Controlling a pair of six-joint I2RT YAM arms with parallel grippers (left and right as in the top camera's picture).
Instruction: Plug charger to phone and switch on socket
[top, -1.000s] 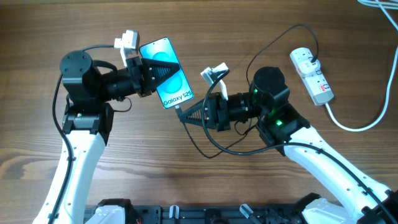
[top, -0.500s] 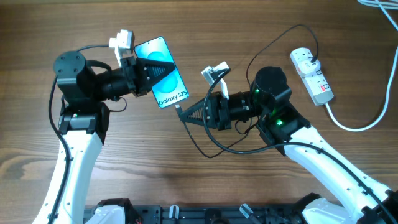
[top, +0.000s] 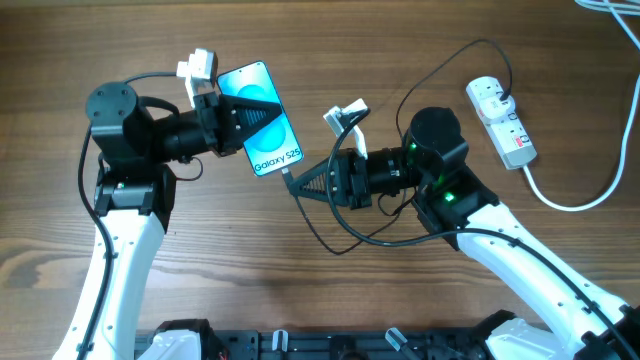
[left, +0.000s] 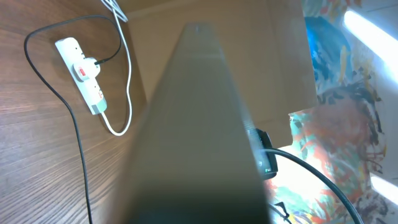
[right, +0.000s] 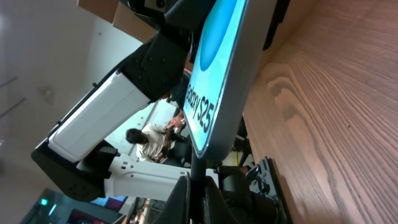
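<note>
My left gripper (top: 250, 115) is shut on the phone (top: 275, 150) and holds it up off the table, turquoise screen facing up. In the left wrist view the phone's blurred side edge fills the middle and hides the jaws. My right gripper (top: 298, 186) is shut on the charger's connector tip (top: 288, 175), which meets the phone's bottom edge. The right wrist view shows the phone (right: 217, 81) edge-on with the connector (right: 198, 171) at its lower end, between my fingers (right: 198, 202). The socket (top: 500, 122) lies at the far right with the charger's plug in it.
The thin black cable (top: 470, 45) arcs from the socket over to my right arm and loops on the table below it. A thick white cord (top: 570, 203) runs off the right edge. The socket (left: 81, 65) and both cords also show in the left wrist view.
My left arm has shifted the phone slightly left, most of it in the first half second. The right gripper has stayed on the connector almost in place.
</note>
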